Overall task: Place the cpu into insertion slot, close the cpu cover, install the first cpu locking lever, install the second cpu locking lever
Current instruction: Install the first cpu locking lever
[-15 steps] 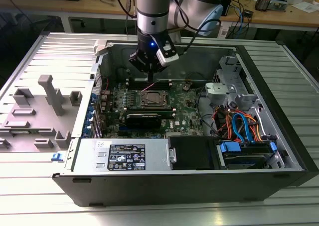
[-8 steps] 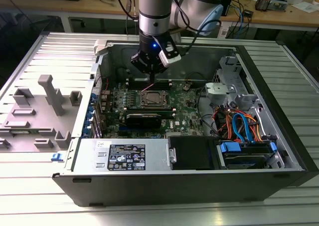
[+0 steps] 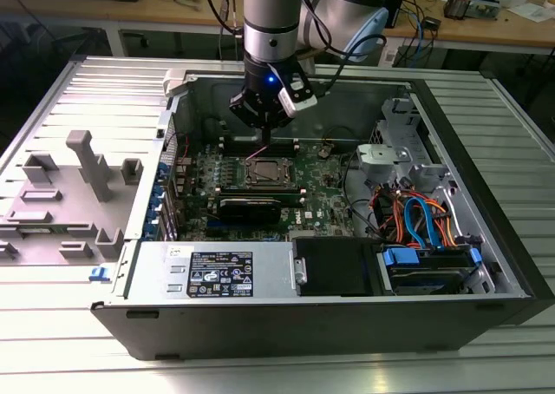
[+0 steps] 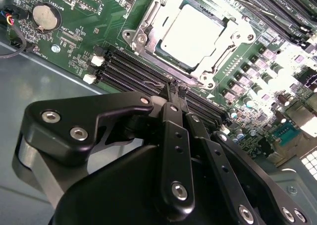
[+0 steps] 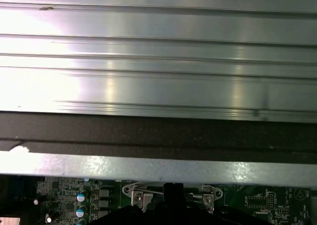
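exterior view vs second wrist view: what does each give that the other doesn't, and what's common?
Exterior view: the whole open computer case, blue and orange cables toward the exterior view's right, and grey fixtures on the table at the exterior view's left.
Second wrist view: the bolted black links of the gripper and the corner screws of the cpu cover.
Both: the gripper over the green board, with the cpu sitting framed by the cpu cover.
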Robot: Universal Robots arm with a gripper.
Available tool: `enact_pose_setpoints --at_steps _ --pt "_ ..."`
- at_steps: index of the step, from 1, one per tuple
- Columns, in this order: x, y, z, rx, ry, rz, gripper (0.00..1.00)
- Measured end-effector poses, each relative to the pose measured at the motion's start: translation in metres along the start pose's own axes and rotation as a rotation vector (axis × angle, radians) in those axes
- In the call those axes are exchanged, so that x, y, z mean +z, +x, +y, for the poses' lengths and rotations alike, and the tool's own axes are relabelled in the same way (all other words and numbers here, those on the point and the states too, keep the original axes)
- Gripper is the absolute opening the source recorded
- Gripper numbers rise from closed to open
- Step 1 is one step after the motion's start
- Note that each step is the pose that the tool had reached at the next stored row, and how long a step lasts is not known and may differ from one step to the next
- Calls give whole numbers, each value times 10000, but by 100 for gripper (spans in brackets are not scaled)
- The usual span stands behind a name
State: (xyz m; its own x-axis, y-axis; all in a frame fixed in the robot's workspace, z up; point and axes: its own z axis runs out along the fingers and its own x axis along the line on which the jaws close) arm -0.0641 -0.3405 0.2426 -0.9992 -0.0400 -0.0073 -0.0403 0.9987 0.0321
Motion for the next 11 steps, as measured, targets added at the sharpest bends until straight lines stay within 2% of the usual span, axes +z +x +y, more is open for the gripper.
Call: enact_pose_setpoints --at_steps 11 --pt "35 -7 39 -1 28 2 11"
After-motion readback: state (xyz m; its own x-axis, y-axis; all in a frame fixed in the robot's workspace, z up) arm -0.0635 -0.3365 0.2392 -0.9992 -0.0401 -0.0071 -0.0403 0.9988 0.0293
